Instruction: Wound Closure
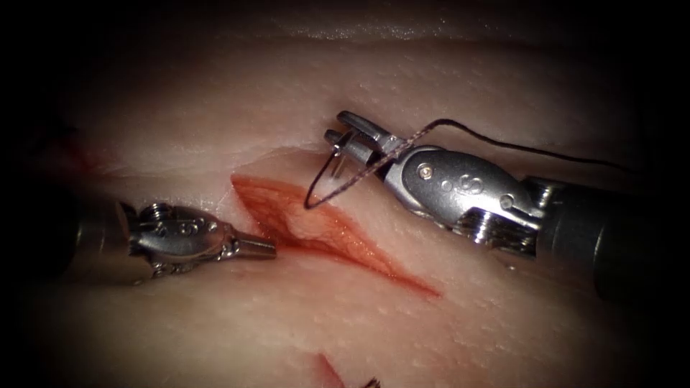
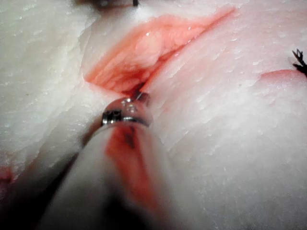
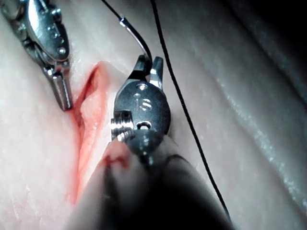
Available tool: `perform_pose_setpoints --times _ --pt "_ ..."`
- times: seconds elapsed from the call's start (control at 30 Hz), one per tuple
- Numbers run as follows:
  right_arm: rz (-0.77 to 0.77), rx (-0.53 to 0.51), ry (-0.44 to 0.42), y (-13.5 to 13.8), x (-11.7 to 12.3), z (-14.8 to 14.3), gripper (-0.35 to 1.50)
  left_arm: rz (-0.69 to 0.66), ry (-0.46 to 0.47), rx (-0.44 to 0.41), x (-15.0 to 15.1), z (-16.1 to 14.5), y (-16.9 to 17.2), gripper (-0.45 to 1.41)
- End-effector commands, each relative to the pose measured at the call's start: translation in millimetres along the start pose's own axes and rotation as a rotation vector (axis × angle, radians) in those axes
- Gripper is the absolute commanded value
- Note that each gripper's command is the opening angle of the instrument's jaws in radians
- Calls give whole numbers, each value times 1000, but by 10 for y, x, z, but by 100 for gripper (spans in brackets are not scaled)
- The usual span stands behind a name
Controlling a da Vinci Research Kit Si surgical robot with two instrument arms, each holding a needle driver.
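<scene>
The cut [image 1: 316, 230] runs slantwise across the tissue [image 1: 215, 316], open and red inside. My right gripper [image 1: 345, 131] is shut on the curved needle [image 1: 320, 178] just right of the cut's upper end. The needle's visible arc bends down from the jaws and hangs over the cut, not in the tissue. Dark thread [image 1: 517, 147] leaves the needle's low end, crosses the right tool and trails right. My left gripper [image 1: 262, 248] is shut and holds nothing, its tip at the cut's left lip. The right wrist view shows the right gripper [image 3: 147, 64], needle [image 3: 136, 36], thread [image 3: 182, 110] and left gripper [image 3: 62, 93].
A short frayed cut end of thread [image 1: 370, 383] sticks up beside a small red mark [image 1: 327, 370] at the near edge; this thread end [image 2: 300, 60] is in the left wrist view too. Red fluid lines the cut [image 2: 144, 52].
</scene>
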Motion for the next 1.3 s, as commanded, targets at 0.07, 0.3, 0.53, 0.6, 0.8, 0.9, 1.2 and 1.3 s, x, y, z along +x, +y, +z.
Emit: perform_pose_setpoints --times 0.07,0.3,0.53,0.6,0.8,0.9,1.2,1.3 --pt "-155 -21 1 12 4 7 -35 1 1 0 1 9 -2 -27" --pt "-253 -57 -16 19 1 -2 -35 2 1 0 1 9 -1 -27" --pt "8 -81 1 20 0 -1 -35 3 1 -1 0 8 -1 -28" --pt "8 -84 -3 20 0 -1 -35 4 1 -2 -2 7 -1 -28" --pt "242 -73 -11 21 -3 1 -35 4 1 -2 -1 8 -1 -28" --pt "67 -48 -48 23 -4 2 -35 5 1 -1 -2 8 -1 -28" --pt "-234 -72 -20 23 -2 -3 -35 6 0 -3 -3 7 0 -28" --pt "-217 -77 -22 22 -2 -2 -35 1 1 -13 2 3 -1 -28"
